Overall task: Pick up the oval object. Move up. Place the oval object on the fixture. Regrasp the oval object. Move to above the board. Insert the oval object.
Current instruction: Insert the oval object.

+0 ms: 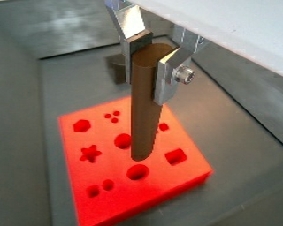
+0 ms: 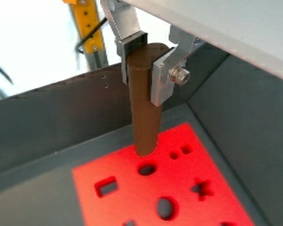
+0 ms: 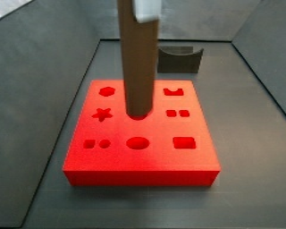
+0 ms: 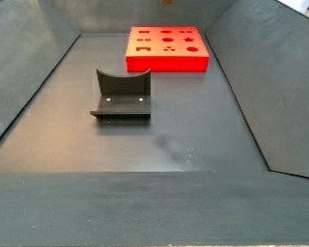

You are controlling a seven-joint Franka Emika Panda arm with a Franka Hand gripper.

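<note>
in both wrist views the gripper (image 1: pixel 150 53) grips the top of the oval object (image 1: pixel 144 106), a brown peg hanging upright above the red board (image 1: pixel 186 181). a side view shows the peg's lower end over the board's (image 3: pixel 146 165) middle holes, with the fixture (image 3: pixel 179 61) behind. another side view shows only the empty fixture (image 4: pixel 123 96) and the board (image 4: pixel 170 60), well apart; no gripper.
</note>
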